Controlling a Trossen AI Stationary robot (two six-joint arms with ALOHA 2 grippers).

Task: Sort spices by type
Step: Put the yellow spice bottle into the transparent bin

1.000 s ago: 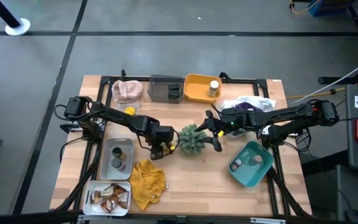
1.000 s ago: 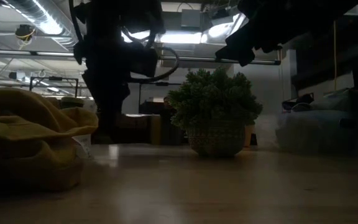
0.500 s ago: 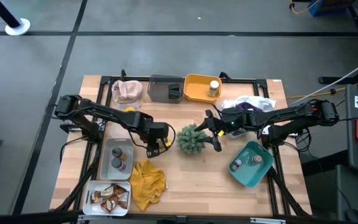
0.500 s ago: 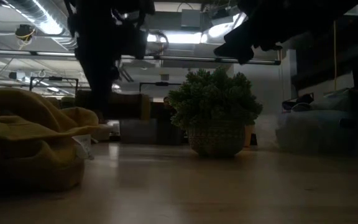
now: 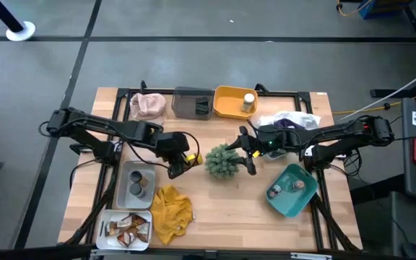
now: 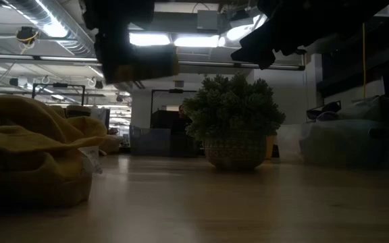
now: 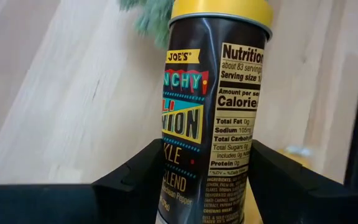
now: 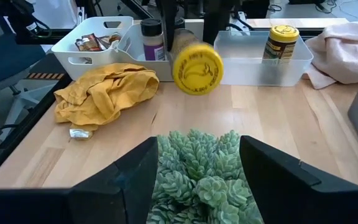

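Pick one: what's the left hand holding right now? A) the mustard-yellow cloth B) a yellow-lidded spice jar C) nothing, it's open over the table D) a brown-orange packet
B. The left hand is shut on the yellow-lidded spice jar, its dark fingers clamped on either side of the label; in the right wrist view the jar's yellow lid hangs in the air above the table.

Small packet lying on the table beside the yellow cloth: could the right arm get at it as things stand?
Probably not directly: the plant sits between the right gripper and the packet.
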